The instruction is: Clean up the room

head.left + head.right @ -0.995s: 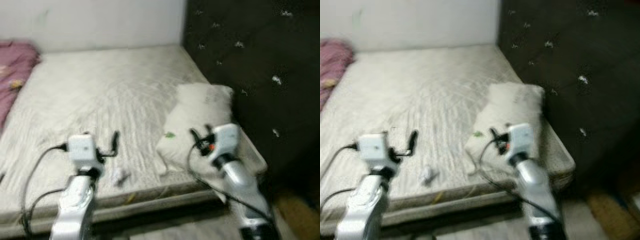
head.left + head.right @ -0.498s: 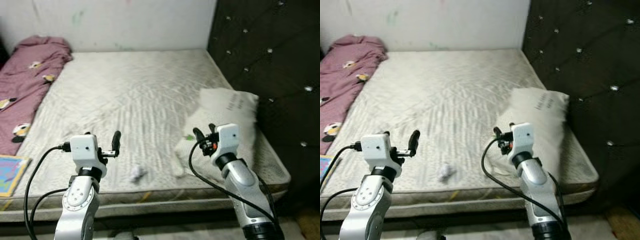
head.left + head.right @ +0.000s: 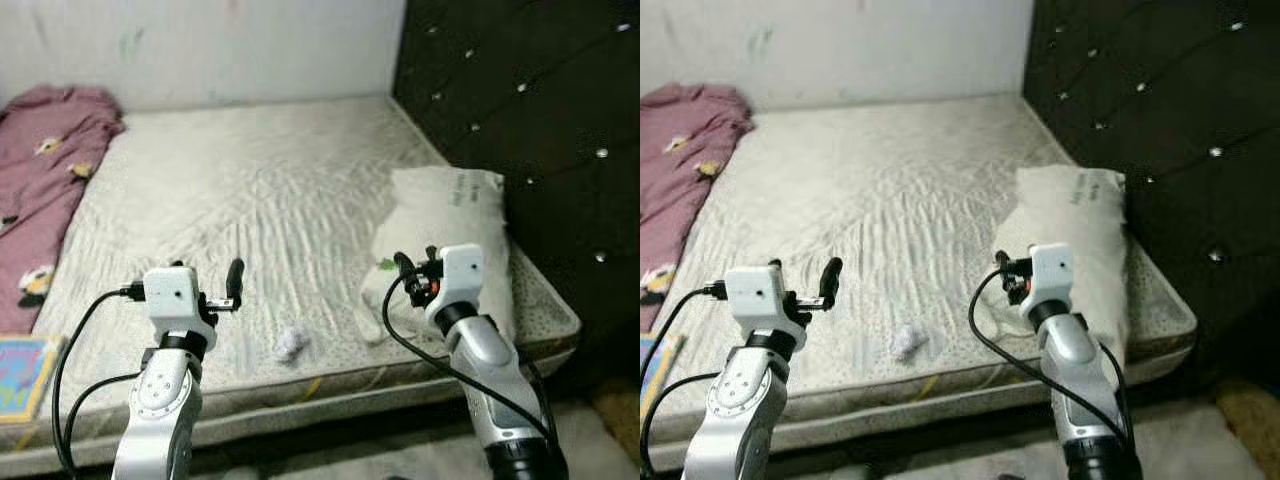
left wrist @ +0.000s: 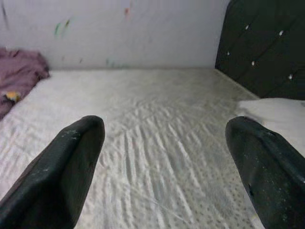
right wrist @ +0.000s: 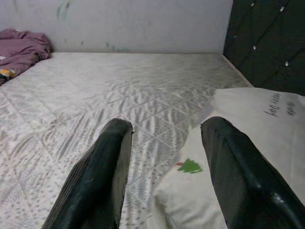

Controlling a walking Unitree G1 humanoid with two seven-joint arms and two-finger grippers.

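A crumpled white paper ball (image 3: 290, 343) lies on the bare grey mattress (image 3: 250, 190) near its front edge, between my two arms. A white pillow (image 3: 445, 215) with a small green tree print (image 5: 190, 166) rests at the mattress's right side. My left gripper (image 3: 207, 272) hovers open above the front of the mattress, left of the paper ball, its fingers (image 4: 71, 167) wide apart. My right gripper (image 3: 416, 262) is open too, held just before the pillow's near corner, nothing between its fingers (image 5: 107, 167).
A maroon blanket (image 3: 40, 180) is bunched along the left side of the mattress. A colourful book (image 3: 25, 365) lies at the lower left. A black tufted headboard (image 3: 520, 110) stands on the right. A small yellow strip (image 3: 312, 387) lies at the mattress's front edge.
The whole picture has shifted and sharpened, so the camera has moved. Both arms keep the same raised pose with open fingers, and nothing on the bed has moved.
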